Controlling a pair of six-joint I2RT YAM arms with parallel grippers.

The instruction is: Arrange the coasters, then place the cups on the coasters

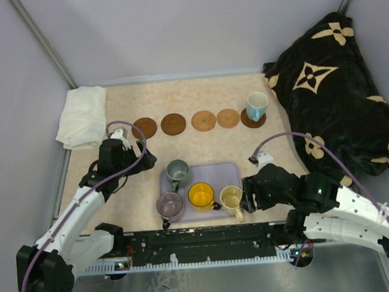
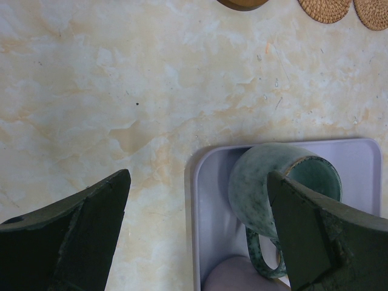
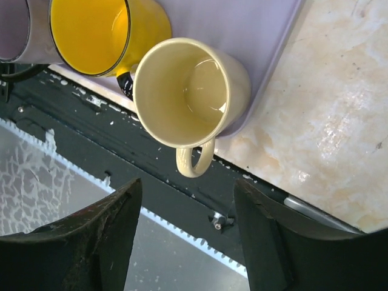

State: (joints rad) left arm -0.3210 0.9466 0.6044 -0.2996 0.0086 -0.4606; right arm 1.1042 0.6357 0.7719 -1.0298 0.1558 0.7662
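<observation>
Five brown coasters lie in a row at the back, from the left one (image 1: 144, 128) to the right one (image 1: 253, 120). On that right coaster stands the white and light blue cup (image 1: 256, 105). The lavender tray (image 1: 216, 172) holds the grey-green cup (image 1: 177, 172), mauve cup (image 1: 170, 205), orange-yellow cup (image 1: 201, 195) and cream cup (image 1: 231, 198). My left gripper (image 1: 144, 157) (image 2: 199, 179) is open, over the tray's left corner beside the grey-green cup (image 2: 260, 188). My right gripper (image 1: 246, 199) (image 3: 188, 188) is open and empty, just short of the cream cup's (image 3: 188, 91) handle.
A folded white cloth (image 1: 82, 117) lies at the back left. A black patterned blanket (image 1: 332, 103) fills the right side. The black rail (image 3: 182, 212) of the table's near edge runs under my right gripper. Grey walls enclose the table.
</observation>
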